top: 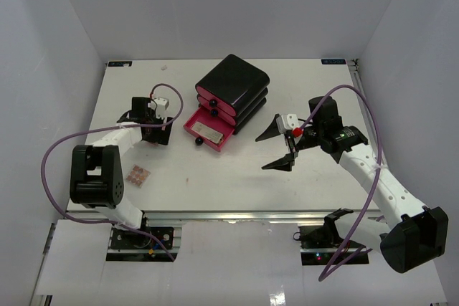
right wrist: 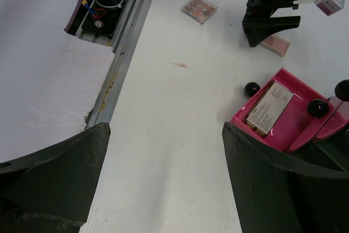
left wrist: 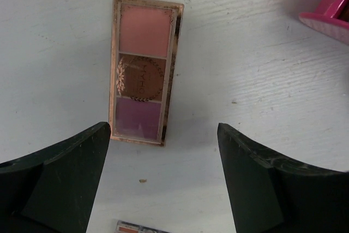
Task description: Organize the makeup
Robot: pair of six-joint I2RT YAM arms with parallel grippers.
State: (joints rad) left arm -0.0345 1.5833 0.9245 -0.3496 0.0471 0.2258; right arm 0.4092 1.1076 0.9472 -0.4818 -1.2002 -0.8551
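A long three-colour palette (left wrist: 143, 72) with pink, brown and purple pans lies flat on the white table. My left gripper (left wrist: 163, 132) is open and hovers just short of its near end, touching nothing; it also shows in the top view (top: 153, 132) and in the right wrist view (right wrist: 271, 21). A flat beige rectangular palette (top: 208, 132) lies in the open bottom pink drawer (right wrist: 294, 129). A small pinkish palette with several pans (top: 138, 175) lies near the left arm's base. My right gripper (top: 277, 148) is open and empty, right of the drawer.
The black box with three pink drawers (top: 233, 84) stands at the table's centre back, its bottom drawer pulled out toward me. A metal rail (right wrist: 122, 42) runs along the table's near edge. White walls enclose the table.
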